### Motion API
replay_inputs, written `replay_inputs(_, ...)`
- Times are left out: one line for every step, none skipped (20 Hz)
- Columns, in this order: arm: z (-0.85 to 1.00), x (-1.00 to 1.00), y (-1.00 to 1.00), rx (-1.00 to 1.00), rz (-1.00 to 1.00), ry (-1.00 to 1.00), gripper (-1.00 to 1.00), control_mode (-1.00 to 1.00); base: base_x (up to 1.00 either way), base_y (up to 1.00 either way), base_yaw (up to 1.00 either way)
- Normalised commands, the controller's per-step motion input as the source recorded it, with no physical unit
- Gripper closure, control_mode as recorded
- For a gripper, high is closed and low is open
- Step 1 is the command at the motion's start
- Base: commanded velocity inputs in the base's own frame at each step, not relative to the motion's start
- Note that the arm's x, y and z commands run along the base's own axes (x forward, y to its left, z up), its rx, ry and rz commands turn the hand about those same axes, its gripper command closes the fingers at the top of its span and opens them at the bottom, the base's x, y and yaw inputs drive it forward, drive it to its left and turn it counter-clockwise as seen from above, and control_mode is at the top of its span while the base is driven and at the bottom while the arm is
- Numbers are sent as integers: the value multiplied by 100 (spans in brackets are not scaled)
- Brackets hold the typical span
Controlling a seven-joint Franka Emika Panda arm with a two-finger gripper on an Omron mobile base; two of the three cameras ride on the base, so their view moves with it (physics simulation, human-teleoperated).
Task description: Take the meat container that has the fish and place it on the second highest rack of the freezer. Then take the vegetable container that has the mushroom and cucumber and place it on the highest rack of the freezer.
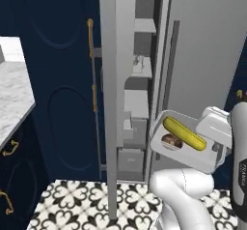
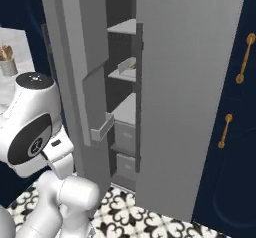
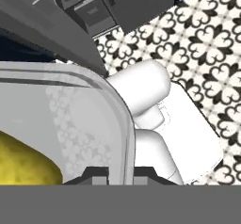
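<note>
My gripper (image 1: pixel 215 148) is shut on the rim of the clear vegetable container (image 1: pixel 183 139), holding it tilted in the air to the right of the freezer's open gap. The yellow-green cucumber (image 1: pixel 184 133) and the brown mushroom (image 1: pixel 169 140) lie inside it. In the hand view the container's rim (image 3: pixel 123 124) passes between the fingertips (image 3: pixel 96 173), with the cucumber (image 3: pixel 23 164) at the lower left. The freezer (image 2: pixel 190 82) stands open, showing the highest rack (image 2: pixel 124 27) and the second highest rack (image 2: pixel 122 75). A pale container (image 2: pixel 127 64) rests on the second highest rack; the fish is too small to make out.
The open freezer door (image 1: pixel 113 103) stands edge-on left of the shelves, and drawers (image 1: pixel 130 159) sit low inside. Navy cabinets with gold handles (image 1: pixel 90 35) flank the freezer. A marble counter (image 1: pixel 12 89) lies at the left. Patterned floor tiles (image 1: pixel 82 200) run below.
</note>
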Motion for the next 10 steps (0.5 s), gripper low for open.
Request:
replay_inputs(0, 0, 0, 0, 0, 0, 100, 100, 72, -81, 7)
replay_inputs(0, 0, 0, 0, 0, 0, 100, 100, 88, -69, 6)
replay_inputs(0, 0, 0, 0, 0, 0, 100, 100, 95, -64, 5)
replay_inputs(0, 0, 0, 0, 0, 0, 100, 100, 98, -59, 0)
replay_inputs(0, 0, 0, 0, 0, 0, 100, 100, 99, -52, 0)
replay_inputs(0, 0, 0, 0, 0, 0, 100, 100, 100, -37, 0)
replay_inputs(0, 0, 0, 0, 0, 0, 100, 100, 94, -21, 0)
replay_inputs(0, 0, 0, 0, 0, 0, 100, 100, 88, -9, 0)
replay_inputs(0, 0, 0, 0, 0, 0, 100, 100, 86, -10, 0)
replay_inputs(0, 0, 0, 0, 0, 0, 100, 100, 84, -16, 0)
